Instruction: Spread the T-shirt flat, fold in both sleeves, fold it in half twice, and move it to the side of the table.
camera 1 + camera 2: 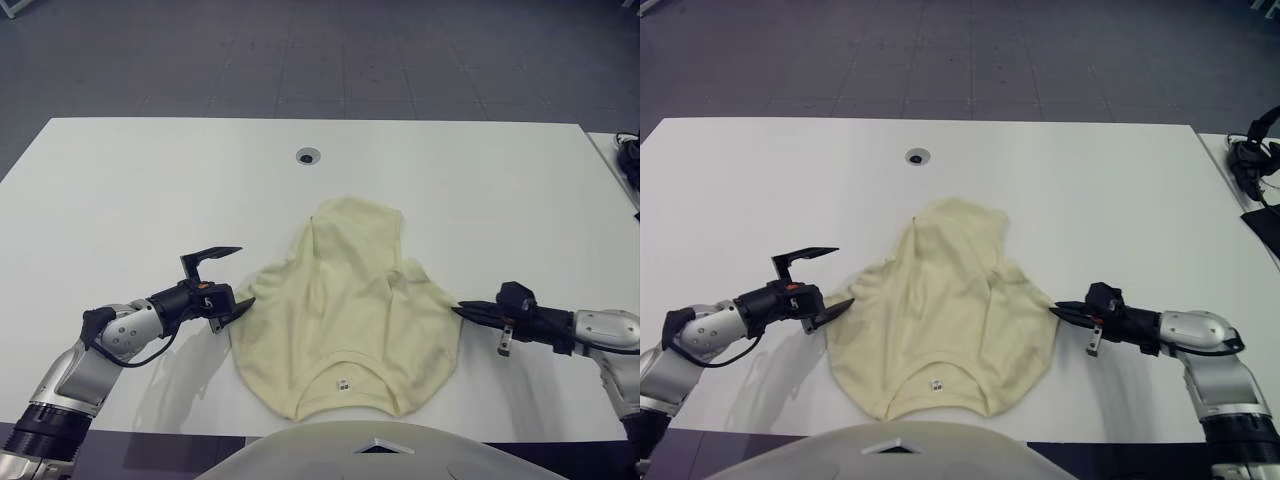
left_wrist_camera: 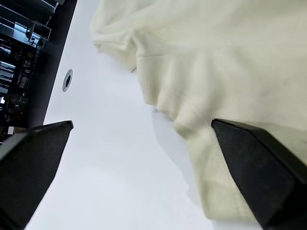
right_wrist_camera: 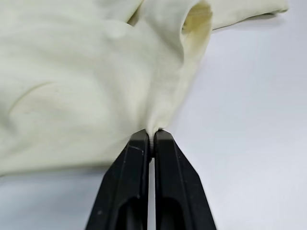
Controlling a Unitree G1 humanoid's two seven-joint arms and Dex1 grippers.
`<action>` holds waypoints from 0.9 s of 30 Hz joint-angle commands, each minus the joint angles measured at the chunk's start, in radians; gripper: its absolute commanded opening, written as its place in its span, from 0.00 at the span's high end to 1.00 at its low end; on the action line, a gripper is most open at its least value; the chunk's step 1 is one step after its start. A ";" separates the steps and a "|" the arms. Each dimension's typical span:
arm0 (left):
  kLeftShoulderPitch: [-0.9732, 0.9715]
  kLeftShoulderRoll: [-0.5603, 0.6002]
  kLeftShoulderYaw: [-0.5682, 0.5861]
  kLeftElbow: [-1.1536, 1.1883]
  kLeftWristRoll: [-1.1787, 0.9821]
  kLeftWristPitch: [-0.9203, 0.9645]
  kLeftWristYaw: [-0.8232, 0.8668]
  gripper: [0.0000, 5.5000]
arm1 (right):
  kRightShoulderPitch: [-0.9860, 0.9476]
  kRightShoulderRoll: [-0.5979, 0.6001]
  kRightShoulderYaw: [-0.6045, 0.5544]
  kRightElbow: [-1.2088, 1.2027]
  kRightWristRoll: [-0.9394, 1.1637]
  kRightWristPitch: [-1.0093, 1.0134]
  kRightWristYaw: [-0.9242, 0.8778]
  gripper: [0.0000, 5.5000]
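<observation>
**T-shirt** [image 1: 345, 320]: cream, short-sleeved. It is laid on the white worktop [image 1: 150, 190] close to the near edge, about midway between the left and right edges. The neckline [image 1: 345, 365] is turned toward the near edge, and a small label [image 1: 342, 382] is seen just inside it. The body narrows toward the middle of the worktop, where the cloth is bunched and doubled over rather than spread. A raised crease is seen running across the right half.

**Left gripper** [image 1: 246, 274]: positioned at the left border of the T-shirt, toward the near-left part of the worktop. The jaws are spread wide. One finger is lifted clear above the worktop, and the other finger [image 2: 259, 163] is set low at the cloth's edge. No cloth is held between them.

**Right gripper** [image 1: 462, 310]: positioned at the right border of the T-shirt, toward the near-right part of the worktop. The jaws are pressed together on a pinch of the cloth's edge, and the fabric is drawn to a point at the fingertips.

**Cable grommet** [image 1: 308, 156]: a round opening set in the worktop toward the far edge, well apart from the T-shirt.
</observation>
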 commanded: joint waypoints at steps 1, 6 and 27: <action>0.125 0.045 0.027 -0.015 0.055 0.046 -0.017 0.02 | 0.099 -0.041 -0.074 -0.067 0.039 0.018 0.031 1.00; 0.201 0.037 0.044 -0.147 0.046 0.079 -0.028 0.02 | 0.218 -0.050 -0.108 -0.155 0.057 0.043 0.055 1.00; 0.297 0.028 0.125 -0.206 0.045 0.102 -0.038 0.02 | 0.351 -0.083 -0.165 -0.214 0.047 0.069 0.130 1.00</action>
